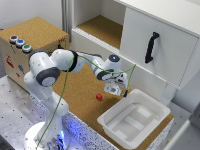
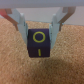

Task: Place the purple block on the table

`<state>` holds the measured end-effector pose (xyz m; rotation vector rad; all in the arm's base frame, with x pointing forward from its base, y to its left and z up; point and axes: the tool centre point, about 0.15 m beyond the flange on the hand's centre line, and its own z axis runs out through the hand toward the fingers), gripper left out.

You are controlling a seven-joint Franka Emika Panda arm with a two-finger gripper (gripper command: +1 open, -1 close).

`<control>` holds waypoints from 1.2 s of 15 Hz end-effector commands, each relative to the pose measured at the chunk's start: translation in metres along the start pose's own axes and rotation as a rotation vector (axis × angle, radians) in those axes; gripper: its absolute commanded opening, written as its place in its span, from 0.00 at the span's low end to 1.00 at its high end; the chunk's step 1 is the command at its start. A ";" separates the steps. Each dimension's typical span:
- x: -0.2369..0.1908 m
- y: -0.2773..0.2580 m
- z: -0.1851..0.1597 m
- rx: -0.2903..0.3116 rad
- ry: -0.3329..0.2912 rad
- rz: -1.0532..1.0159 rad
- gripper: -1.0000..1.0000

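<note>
Wrist view showed the purple block (image 2: 38, 45) between the fingers (image 2: 21, 21) of the gripper (image 2: 38, 26), which looked closed on its sides, over the table (image 2: 70, 65); whether it touched down I could not tell. Release remained. In the exterior view, a red block (image 1: 99, 97) lay mid-frame and a white tray (image 1: 134, 118) lower right, neither obstructing.

A dark purple block (image 2: 39, 43) with a yellow circle and a yellow line marked on it sits between two pale grey fingers (image 2: 20, 20), above a brown speckled cork tabletop (image 2: 15, 65).
</note>
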<state>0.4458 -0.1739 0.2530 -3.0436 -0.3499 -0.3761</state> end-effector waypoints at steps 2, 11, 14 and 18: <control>0.066 0.019 0.023 0.082 -0.142 0.151 0.00; 0.031 -0.003 0.016 0.035 -0.169 0.283 0.00; 0.013 -0.011 0.020 0.030 -0.173 0.353 0.00; 0.018 -0.026 0.025 0.009 -0.176 0.314 0.00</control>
